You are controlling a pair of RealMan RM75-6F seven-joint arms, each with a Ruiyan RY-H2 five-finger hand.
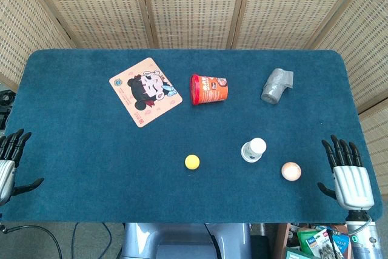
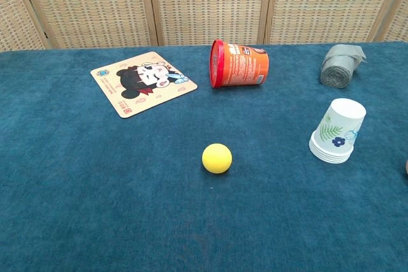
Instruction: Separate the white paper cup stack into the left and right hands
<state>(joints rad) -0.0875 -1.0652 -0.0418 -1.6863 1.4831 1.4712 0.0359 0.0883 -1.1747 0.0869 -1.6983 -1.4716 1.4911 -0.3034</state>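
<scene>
The white paper cup stack (image 1: 253, 150) stands upside down on the blue table, right of centre; the chest view shows its leaf and flower print (image 2: 338, 130) and several nested rims at the bottom. My left hand (image 1: 8, 163) hovers at the table's left edge, fingers spread, holding nothing. At the right edge hovers my right hand (image 1: 348, 176), fingers also apart and empty, well to the right of the stack. Neither hand shows in the chest view.
A yellow ball (image 1: 192, 162) lies left of the stack and a pale orange ball (image 1: 291, 171) right of it. Further back sit a cartoon mat (image 1: 145, 91), a tipped red-orange tub (image 1: 208, 89) and a grey roll (image 1: 277, 85).
</scene>
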